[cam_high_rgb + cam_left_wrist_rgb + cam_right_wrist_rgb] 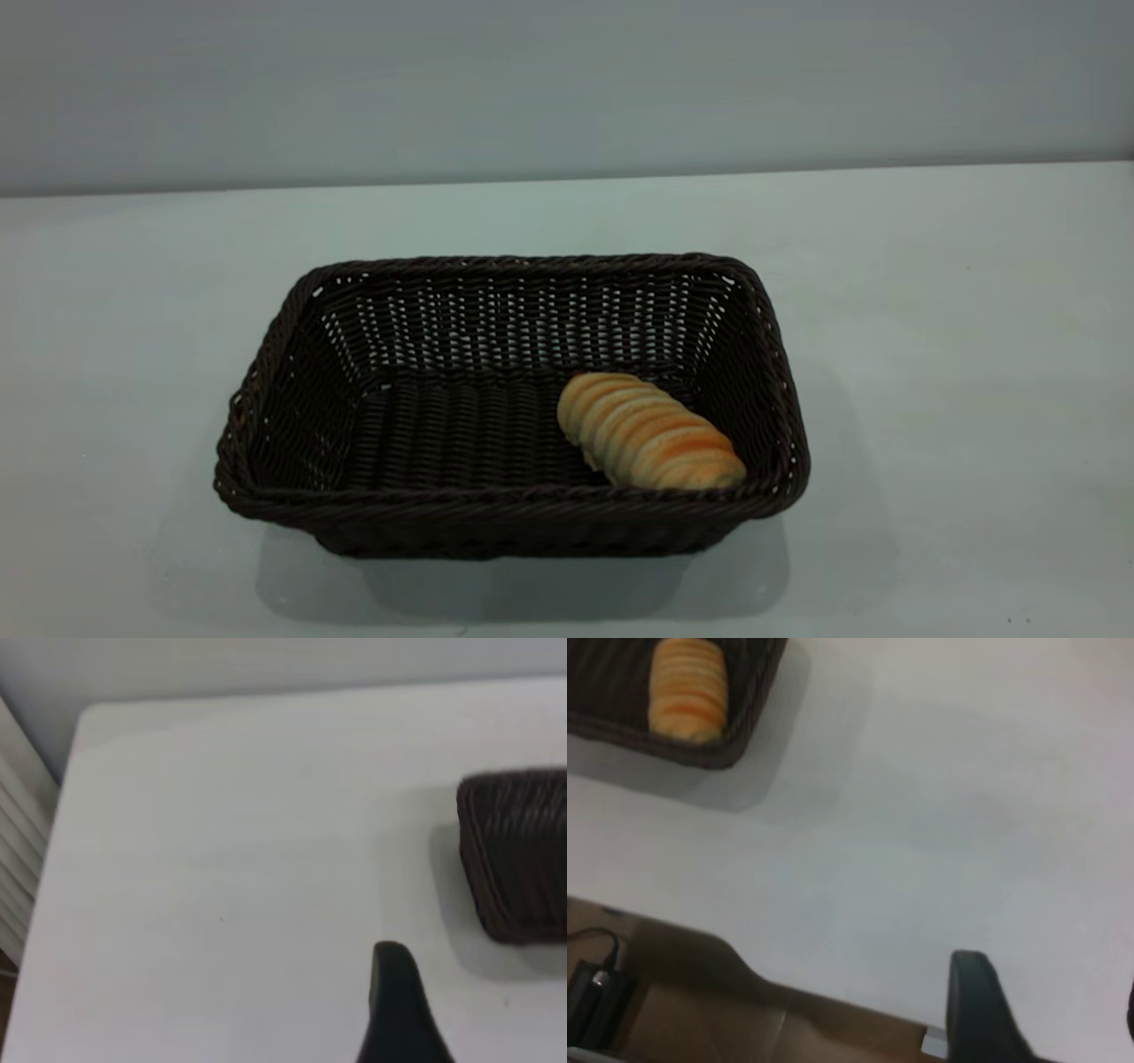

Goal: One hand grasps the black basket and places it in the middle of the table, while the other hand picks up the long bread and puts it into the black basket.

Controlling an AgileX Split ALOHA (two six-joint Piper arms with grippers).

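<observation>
The black basket point(514, 523) stands in the middle of the white table point(957, 354). The long bread point(651, 431) lies inside it, on the floor at its right end, tilted against the front wall. Neither gripper shows in the exterior view. In the left wrist view the left end of the basket point(518, 855) shows, well away from my left gripper point(487, 979), which is open and empty over bare table. In the right wrist view the basket point(744, 718) with the bread point(687, 688) lies far from my right gripper point(1050, 983), which is open and empty near the table's edge.
A grey wall point(567, 80) runs behind the table. The table's far corner and a white ribbed surface point(18, 842) show in the left wrist view. A brown floor and a black cable point(598, 974) lie beyond the table edge in the right wrist view.
</observation>
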